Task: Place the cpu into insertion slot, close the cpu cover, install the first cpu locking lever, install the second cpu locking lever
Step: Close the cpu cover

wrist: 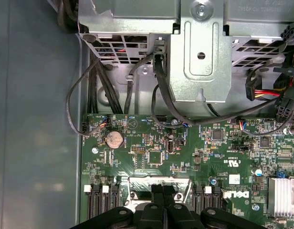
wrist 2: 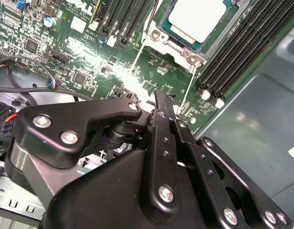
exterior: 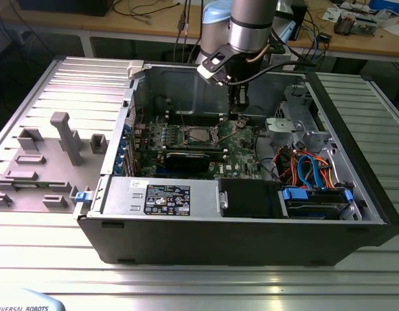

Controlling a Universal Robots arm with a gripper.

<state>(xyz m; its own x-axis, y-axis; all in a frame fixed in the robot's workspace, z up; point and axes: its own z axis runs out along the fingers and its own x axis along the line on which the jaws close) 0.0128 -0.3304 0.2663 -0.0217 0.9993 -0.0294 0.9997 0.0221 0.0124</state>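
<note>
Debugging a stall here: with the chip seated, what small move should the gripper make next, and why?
Probably lower the shut gripper onto the nearer locking lever and press: the cpu sits under the closed cpu cover, and the lever looks unlatched.

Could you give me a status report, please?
Gripper shut, empty, over the board near the slot. Cpu seated in slot, cover looks down. Nothing between them.

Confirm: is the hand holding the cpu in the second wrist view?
No, the cpu lies seated in the insertion slot on the board, well apart from the hand.
</note>
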